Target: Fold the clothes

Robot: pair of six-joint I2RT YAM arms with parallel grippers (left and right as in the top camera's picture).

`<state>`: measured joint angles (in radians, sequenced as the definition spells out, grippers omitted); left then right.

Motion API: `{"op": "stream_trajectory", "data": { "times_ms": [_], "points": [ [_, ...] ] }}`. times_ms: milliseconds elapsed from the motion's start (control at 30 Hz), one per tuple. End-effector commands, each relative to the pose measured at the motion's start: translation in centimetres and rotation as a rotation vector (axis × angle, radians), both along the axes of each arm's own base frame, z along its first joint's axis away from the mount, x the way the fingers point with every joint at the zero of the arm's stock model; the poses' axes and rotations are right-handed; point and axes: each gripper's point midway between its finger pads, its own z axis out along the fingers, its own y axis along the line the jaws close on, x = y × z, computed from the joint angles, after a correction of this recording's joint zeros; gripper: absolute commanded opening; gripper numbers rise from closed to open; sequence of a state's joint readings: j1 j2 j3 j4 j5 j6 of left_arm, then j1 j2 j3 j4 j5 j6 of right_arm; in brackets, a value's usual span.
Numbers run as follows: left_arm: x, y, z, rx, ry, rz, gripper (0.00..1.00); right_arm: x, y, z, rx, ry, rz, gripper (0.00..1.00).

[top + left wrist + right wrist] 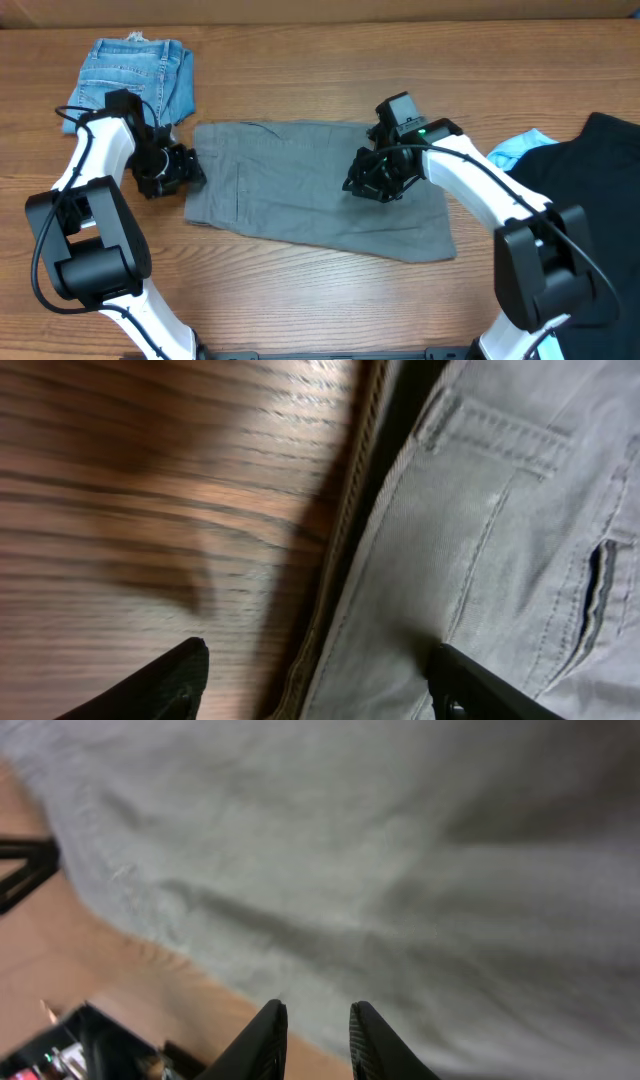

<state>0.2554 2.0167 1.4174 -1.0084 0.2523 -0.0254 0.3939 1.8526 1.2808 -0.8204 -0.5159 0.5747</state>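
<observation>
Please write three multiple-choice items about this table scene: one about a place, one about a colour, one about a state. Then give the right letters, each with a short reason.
1. Where does the blue denim pair lie in the overhead view?
A. top left
B. centre
C. bottom right

2. What colour are the shorts under the right gripper?
A. black
B. grey-green
C. red

3. How do the fingers of the left gripper stand?
A. shut
B. wide open
C. out of view

Answers:
1 A, it lies beyond the left arm.
2 B, the overhead and right wrist views both show grey-green cloth.
3 B, one finger is over the table, the other over the shorts.
</observation>
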Motion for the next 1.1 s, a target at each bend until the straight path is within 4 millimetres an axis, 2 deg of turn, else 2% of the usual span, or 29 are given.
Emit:
{"op": "stream_trajectory", "data": {
  "times_ms": [0,167,267,300,400,633,900,967,1067],
  "points": [
    [0.2,-1.1,0.0,-0.060,-0.069,-0.066,0.77,-0.1,-0.4,-3.3,-0.046,0.116,-0.105,0.24],
    [-0.1,-1.4,-1.4,-0.067,-0.085,-0.068,0.79,-0.5,-0.5,-5.1,-0.068,0.163,-0.104,0.22],
    [-0.5,-2.2,-2.4,-0.090,-0.095,-0.074,0.77,-0.6,-0.6,-5.6,-0.073,0.174,-0.104,0.22],
    [-0.6,-3.0,-3.0,-0.116,-0.106,-0.084,0.72,-0.6,-0.6,-5.8,-0.074,0.175,-0.104,0.22],
    [-1.4,-4.6,-4.2,-0.137,-0.111,-0.113,0.67,-0.5,-0.6,-5.8,-0.076,0.170,-0.105,0.22],
    [-2.6,-5.5,-5.8,-0.145,-0.104,-0.118,0.51,-0.5,-0.6,-5.8,-0.076,0.171,-0.104,0.22],
    [-3.1,-5.4,-5.8,-0.150,-0.086,-0.112,0.04,-0.6,-0.6,-5.8,-0.077,0.174,-0.104,0.20],
    [-3.1,-5.3,-5.7,-0.151,-0.080,-0.107,0.04,-0.6,-0.6,-5.8,-0.079,0.177,-0.104,0.19],
    [-2.7,-4.3,-4.2,-0.147,-0.058,-0.085,0.04,-0.8,-0.7,-5.8,-0.080,0.185,-0.104,0.16]
  ]
}}
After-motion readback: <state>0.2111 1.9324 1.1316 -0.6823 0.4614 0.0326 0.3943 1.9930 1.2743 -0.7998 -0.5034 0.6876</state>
